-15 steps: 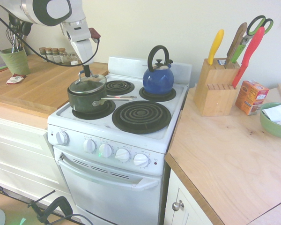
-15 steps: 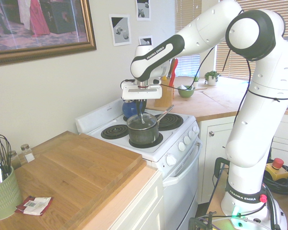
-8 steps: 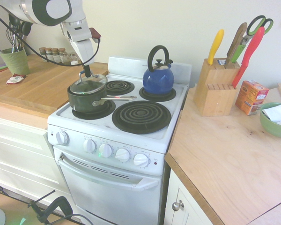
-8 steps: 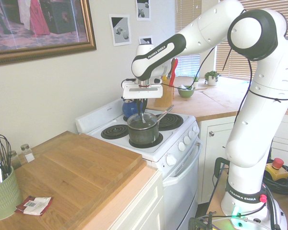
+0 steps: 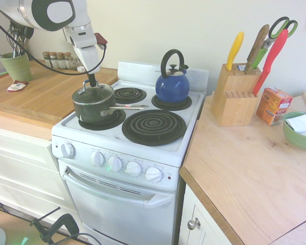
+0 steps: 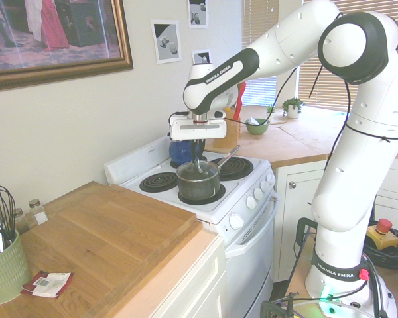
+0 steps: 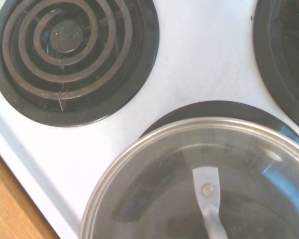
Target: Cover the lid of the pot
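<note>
The arm is glossy white, built of rounded tube sections with dark grey-black rings and caps at the joints, and "FRANKA EMIKA" runs in black print along the link just above the claw [image 6: 197, 158]. The claw has slim dark fingers under a flat white block, with a small dark red box beside it on the wrist and a thin black cable looping away.

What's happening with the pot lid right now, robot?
Gripper above lid, grip unclear. Lid flat on pot. Kettle behind, clear.

Ext cams face stove [image 5: 143, 127] from front and left side; wrist overhead, close.
</note>
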Robot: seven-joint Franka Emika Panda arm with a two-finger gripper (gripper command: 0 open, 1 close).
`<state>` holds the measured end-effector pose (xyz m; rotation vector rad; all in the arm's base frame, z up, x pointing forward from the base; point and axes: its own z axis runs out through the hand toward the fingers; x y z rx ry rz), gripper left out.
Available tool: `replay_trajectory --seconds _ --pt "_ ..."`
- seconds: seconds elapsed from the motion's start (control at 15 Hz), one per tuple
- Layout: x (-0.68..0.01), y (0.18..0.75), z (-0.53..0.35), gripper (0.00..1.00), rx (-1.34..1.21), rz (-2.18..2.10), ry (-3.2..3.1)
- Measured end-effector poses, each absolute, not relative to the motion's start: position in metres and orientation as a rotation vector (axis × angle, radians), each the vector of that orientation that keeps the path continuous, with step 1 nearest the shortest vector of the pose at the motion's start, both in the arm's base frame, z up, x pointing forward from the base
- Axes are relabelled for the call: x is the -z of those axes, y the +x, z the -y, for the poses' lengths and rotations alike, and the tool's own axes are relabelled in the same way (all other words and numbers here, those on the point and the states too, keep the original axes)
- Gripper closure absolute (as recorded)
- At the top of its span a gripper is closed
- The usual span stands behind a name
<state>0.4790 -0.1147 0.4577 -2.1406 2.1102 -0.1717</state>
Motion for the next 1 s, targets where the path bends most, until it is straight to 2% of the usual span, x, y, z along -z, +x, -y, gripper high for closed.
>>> replay_trajectory --seconds 0.6,0.67,1.0 --pt "-0.441 0.488 0.108 1.00 0.159 -2.103 -2.186" --pt "-0.441 0.488 0.108 0.00 0.160 -2.102 -2.187" --pt "-0.442 0.488 0.109 0.00 0.165 -2.103 -2.190"
